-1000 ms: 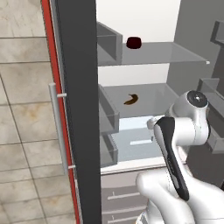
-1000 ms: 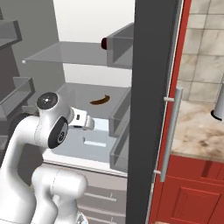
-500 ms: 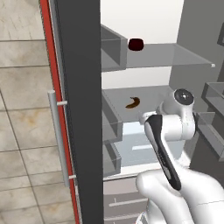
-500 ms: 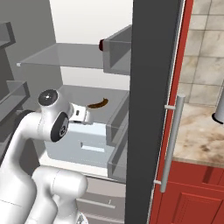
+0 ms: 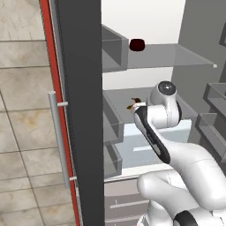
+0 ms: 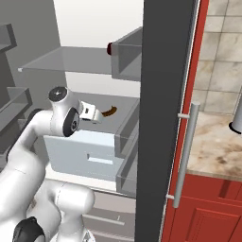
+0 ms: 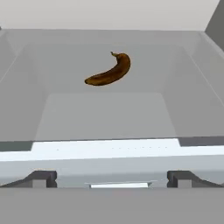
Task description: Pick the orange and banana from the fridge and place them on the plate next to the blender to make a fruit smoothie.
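Hand view is looking straight at the banana [image 7: 109,70] lying alone on the fridge [image 5: 81,110] shelf; the hand [image 6: 97,116], fingers apart, is probably lining up to reach it.

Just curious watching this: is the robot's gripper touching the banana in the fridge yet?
Apart. In the hand view the banana lies far back on the shelf, with bare shelf before the fingertips.

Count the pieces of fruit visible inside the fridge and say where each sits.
1: the banana lies on the middle glass shelf, ahead of the open gripper. Others may be hidden; the dark object on the upper shelf is unclear.
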Motion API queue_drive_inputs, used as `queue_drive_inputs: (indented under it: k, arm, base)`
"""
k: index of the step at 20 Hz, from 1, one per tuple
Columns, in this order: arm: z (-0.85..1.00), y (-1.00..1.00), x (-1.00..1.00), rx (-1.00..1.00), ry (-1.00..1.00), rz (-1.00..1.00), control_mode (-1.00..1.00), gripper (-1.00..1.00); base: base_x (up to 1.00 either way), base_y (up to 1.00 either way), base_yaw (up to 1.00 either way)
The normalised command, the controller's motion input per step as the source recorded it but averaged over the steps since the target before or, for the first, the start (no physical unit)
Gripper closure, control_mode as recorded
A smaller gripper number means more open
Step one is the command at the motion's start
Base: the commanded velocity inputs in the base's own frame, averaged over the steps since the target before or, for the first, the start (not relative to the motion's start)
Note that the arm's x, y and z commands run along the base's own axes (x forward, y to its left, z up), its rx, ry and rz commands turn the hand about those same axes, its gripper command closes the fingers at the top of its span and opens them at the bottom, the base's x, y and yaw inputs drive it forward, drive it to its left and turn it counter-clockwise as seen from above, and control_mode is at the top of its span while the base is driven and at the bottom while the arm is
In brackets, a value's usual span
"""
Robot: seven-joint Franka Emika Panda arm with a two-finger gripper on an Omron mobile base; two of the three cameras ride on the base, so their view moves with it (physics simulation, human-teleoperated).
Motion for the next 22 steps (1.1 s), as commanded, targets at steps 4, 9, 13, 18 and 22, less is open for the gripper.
queue_drive_inputs:
  k: [4,9,13,18,22]
  arm:
    - [0.01,0.0,0.79,0.0,0.06,-0.06,-1.0,-1.0]
    - [-0.01,0.0,0.33,0.0,0.04,-0.03,-1.0,-1.0]
    - [-0.27,0.0,0.03,0.02,0.02,0.0,-1.0,-1.0]
    - [-0.36,0.03,0.22,0.09,0.04,-0.06,-1.0,-1.0]
    - [-0.1,0.06,0.33,0.06,0.0,-0.1,-1.0,-1.0]
  base:
    - [0.0,0.0,0.0]
    - [0.0,0.0,0.0]
    - [0.0,0.0,0.0]
    - [0.0,0.0,0.0]
    - [0.0,0.0,0.0]
